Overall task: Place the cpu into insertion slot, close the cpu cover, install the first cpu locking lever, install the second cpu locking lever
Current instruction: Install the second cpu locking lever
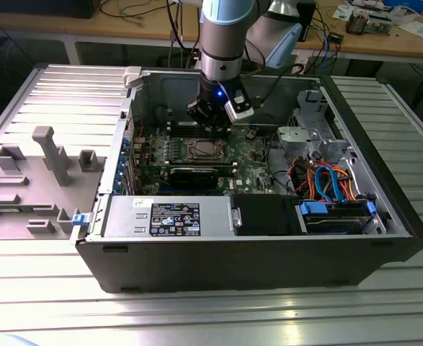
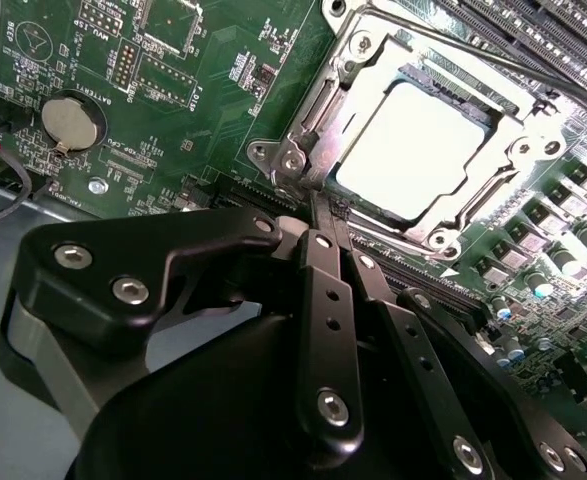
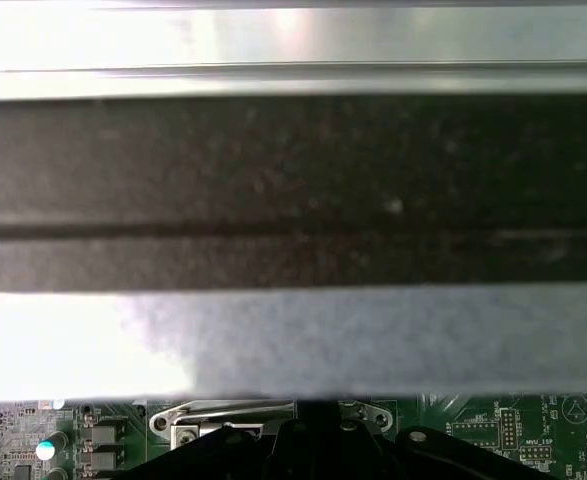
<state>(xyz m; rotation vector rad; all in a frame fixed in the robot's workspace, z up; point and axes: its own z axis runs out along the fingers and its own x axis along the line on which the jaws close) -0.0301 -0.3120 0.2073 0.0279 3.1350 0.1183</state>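
One black gripper [image 2: 318, 205], fingers pressed narrowly together, hangs at the edge of the silvery square cpu cover [image 2: 533, 120], which lies closed over the silvery-grey cpu [image 2: 413, 150] seated in its slot.

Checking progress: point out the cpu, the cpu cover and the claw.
cpu [image 2: 423, 145]: second wrist view, middle of its bright metal face.
cpu cover [image 2: 368, 55]: second wrist view, frame's corner.
claw [image 2: 318, 215]: second wrist view, at its fingertips.

Glossy silvery metal cpu [image 2: 420, 150] and cpu cover [image 2: 358, 75]; matt black end effector [image 2: 318, 215], green circuit board [image 2: 203, 70].
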